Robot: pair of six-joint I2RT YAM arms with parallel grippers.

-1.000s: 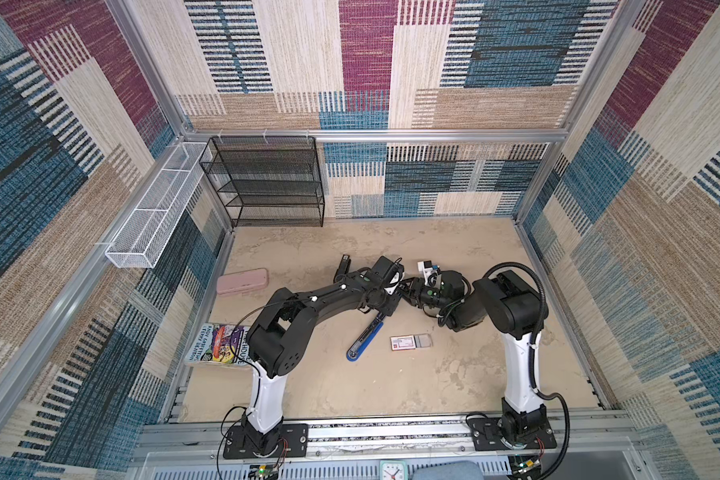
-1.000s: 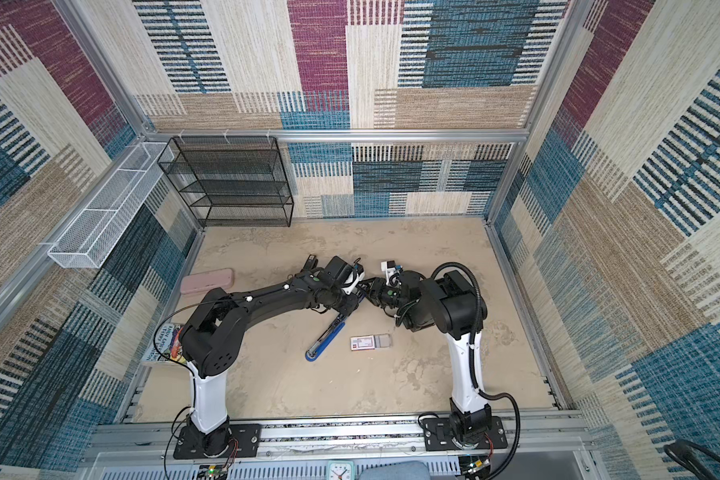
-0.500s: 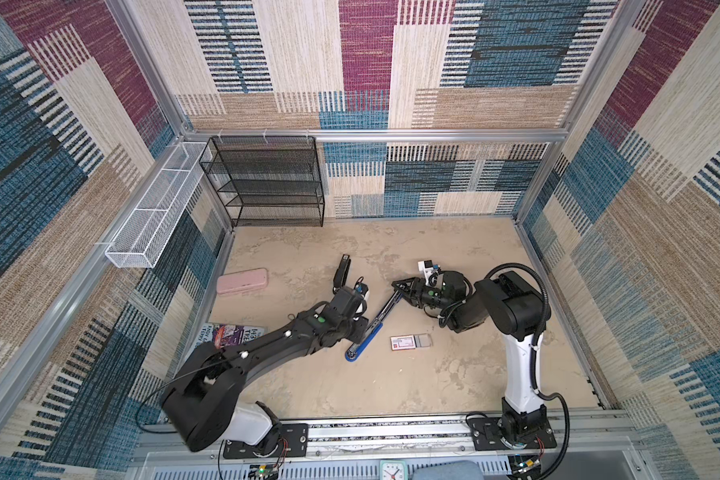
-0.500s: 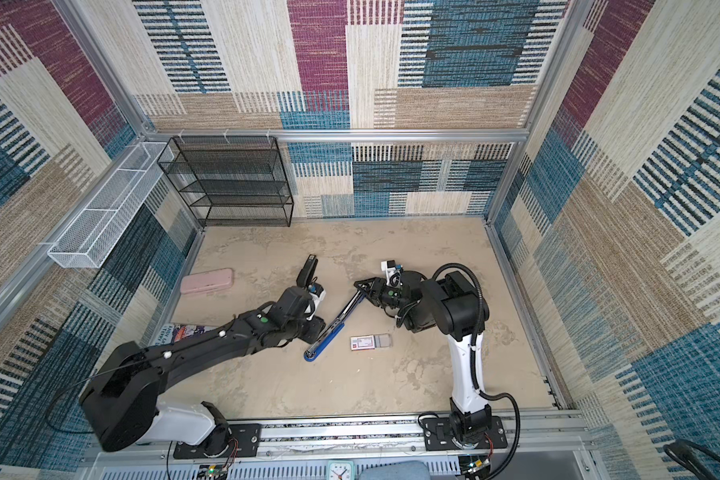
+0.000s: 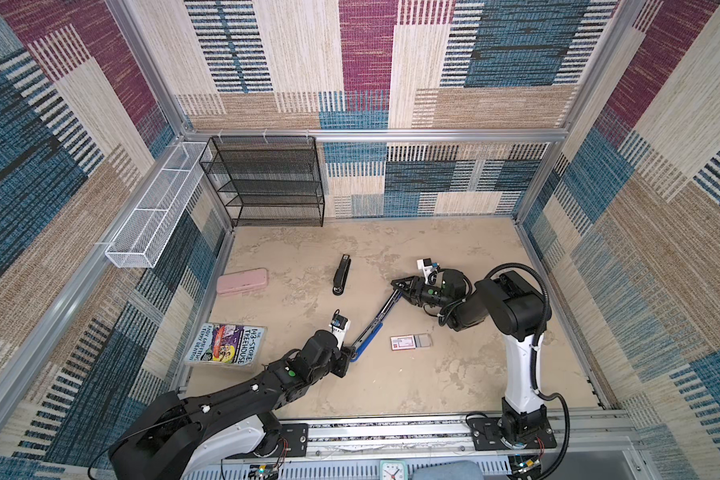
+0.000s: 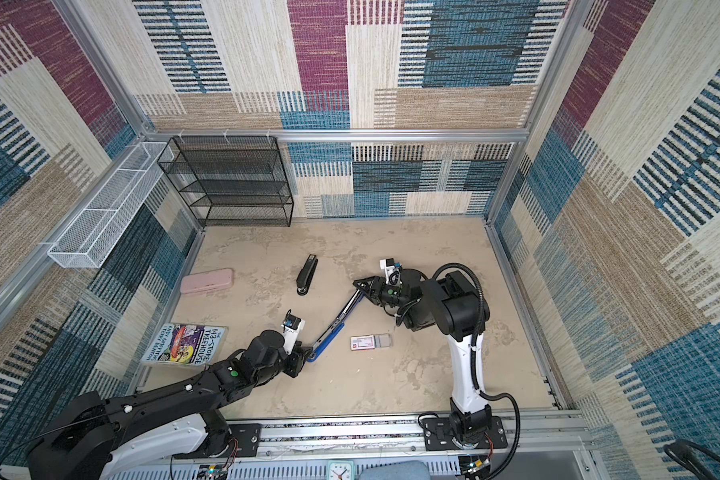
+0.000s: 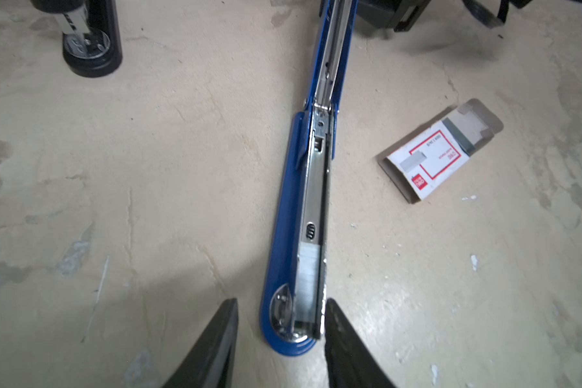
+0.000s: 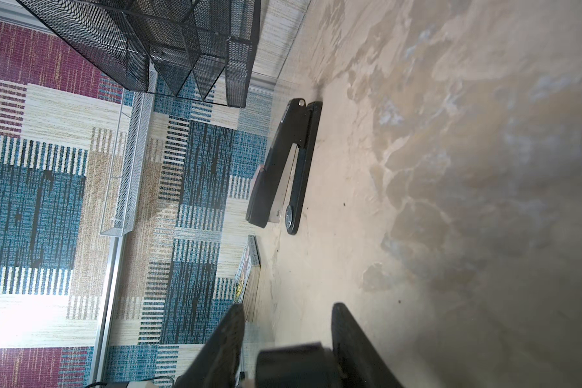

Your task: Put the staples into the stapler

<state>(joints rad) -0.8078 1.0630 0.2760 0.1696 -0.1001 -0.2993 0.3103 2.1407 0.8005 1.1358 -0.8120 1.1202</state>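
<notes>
The blue stapler point(image 5: 371, 326) lies swung open on the floor, slanting between both grippers. Its bare metal magazine point(image 7: 313, 188) faces up, with a silvery strip of staples point(image 7: 308, 278) near its front end. My left gripper point(image 5: 348, 354) point(image 7: 281, 300) is open; its fingers straddle that front end, one beside the magazine, the other clear of the blue base. My right gripper point(image 5: 396, 284) point(image 8: 286, 305) is part open around the far end of the stapler's cover point(image 8: 293, 364). The white staple box point(image 5: 403, 342) point(image 7: 427, 161), red-labelled, lies to the stapler's right with its grey tray point(image 7: 466, 132) pulled out.
A black stapler point(image 5: 341, 274) point(image 8: 283, 168) lies closed further back. A pink case point(image 5: 242, 281) and a book point(image 5: 225, 344) lie at the left. A black mesh shelf point(image 5: 267, 183) stands at the back wall, and a white wire basket point(image 5: 154, 208) hangs on the left wall.
My left arm has drawn back from beside the right gripper to the stapler's near end. The right gripper has kept its place on the cover.
</notes>
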